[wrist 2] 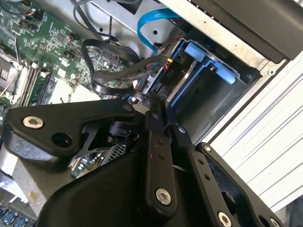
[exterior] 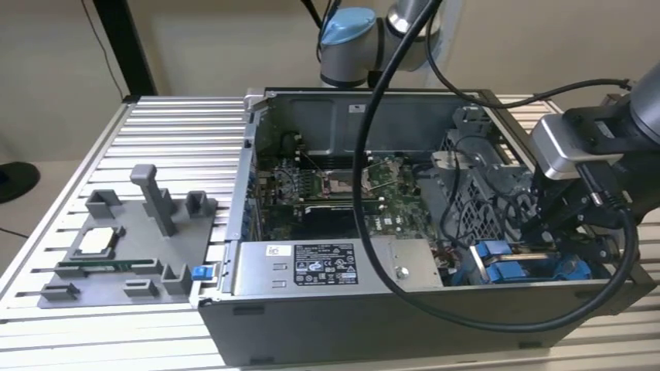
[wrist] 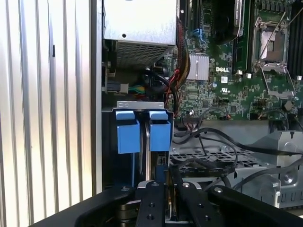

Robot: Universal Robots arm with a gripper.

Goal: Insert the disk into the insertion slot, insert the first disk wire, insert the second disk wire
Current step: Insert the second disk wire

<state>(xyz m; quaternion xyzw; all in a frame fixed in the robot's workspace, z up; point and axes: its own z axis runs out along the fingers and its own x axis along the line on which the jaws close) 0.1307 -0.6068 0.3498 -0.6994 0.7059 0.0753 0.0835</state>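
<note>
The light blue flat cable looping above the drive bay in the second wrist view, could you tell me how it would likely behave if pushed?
The light blue flat ribbon-like cable would probably bend and spring back, since it holds a smooth arch unsupported. It looks thin, so likely light. Its ends run behind the blue plastic drive bay, so a push would probably tug at hidden connectors.

Grey metal computer case [exterior: 341, 328] on a silver ribbed table [exterior: 170, 139]. Green motherboard [exterior: 341, 189] with silver socket. Bright blue rails and tabs on the insertion slot [wrist: 142, 130], grey metal around them. Light blue cable [wrist 2: 149, 26] looping above. Matt black gripper [wrist 2: 154, 101] links with silver screws. Grey power-supply box [exterior: 330, 267] with a black-and-white sticker. Grey fixture tray [exterior: 129, 247].
</note>
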